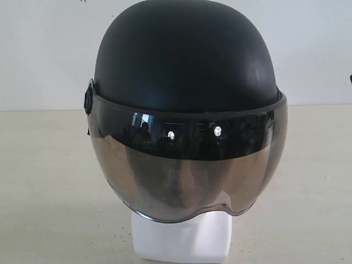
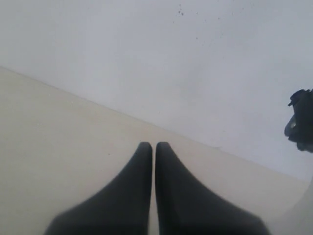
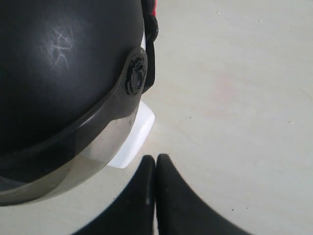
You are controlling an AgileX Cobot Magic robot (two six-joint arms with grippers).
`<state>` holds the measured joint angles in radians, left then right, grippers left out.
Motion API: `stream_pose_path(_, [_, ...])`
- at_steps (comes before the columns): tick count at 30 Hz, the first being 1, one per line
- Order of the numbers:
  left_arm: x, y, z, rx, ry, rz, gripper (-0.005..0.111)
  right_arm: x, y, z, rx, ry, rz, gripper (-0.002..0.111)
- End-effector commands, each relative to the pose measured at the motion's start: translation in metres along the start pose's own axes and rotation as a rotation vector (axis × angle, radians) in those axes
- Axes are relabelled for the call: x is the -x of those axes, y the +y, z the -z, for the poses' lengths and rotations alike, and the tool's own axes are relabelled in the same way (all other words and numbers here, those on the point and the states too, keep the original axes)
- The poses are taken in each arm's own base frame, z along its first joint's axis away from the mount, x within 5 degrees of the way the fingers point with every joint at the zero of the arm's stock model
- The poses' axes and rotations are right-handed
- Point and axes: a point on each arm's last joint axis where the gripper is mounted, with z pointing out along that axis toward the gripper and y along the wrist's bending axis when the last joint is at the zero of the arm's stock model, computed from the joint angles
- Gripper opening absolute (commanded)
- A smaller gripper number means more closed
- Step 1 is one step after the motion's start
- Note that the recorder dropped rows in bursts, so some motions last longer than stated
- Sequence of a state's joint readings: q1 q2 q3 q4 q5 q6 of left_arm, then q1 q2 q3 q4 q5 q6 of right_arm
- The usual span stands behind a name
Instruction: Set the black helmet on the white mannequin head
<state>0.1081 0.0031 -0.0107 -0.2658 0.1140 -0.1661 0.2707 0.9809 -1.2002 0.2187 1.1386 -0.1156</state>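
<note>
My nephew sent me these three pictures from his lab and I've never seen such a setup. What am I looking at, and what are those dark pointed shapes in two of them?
It is a robot with two arms, each ending in a pair of fingers. One picture comes from a camera off the arms, facing the scene. It shows a black helmet with a tinted visor sitting on a white mannequin head, which stands on a pale table.

The other two come from cameras on the wrists. The dark pointed shapes are each arm's own fingers. The left gripper is shut, holds nothing and faces the bare table and wall. The right gripper is shut too, empty, beside the helmet without gripping it.
</note>
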Motion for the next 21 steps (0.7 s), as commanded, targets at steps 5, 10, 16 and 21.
stream_pose_path(5, [-0.007, 0.005, 0.000, 0.040, 0.054, -0.341, 0.004, 0.000, 0.000, 0.001, -0.001, -0.011, -0.005, 0.000])
stream_pose_path(10, [-0.013, 0.011, 0.001, 0.077, 0.141, -0.452, 0.004, 0.000, 0.000, 0.001, -0.001, -0.011, -0.005, 0.000])
stream_pose_path(16, [-0.015, 0.011, 0.001, 0.077, 0.159, -0.423, 0.004, 0.000, 0.000, 0.001, -0.001, -0.011, -0.005, 0.000])
stream_pose_path(21, [-0.017, 0.012, 0.002, 0.092, 0.178, -0.313, 0.004, 0.000, 0.000, 0.001, -0.001, -0.011, -0.005, 0.000])
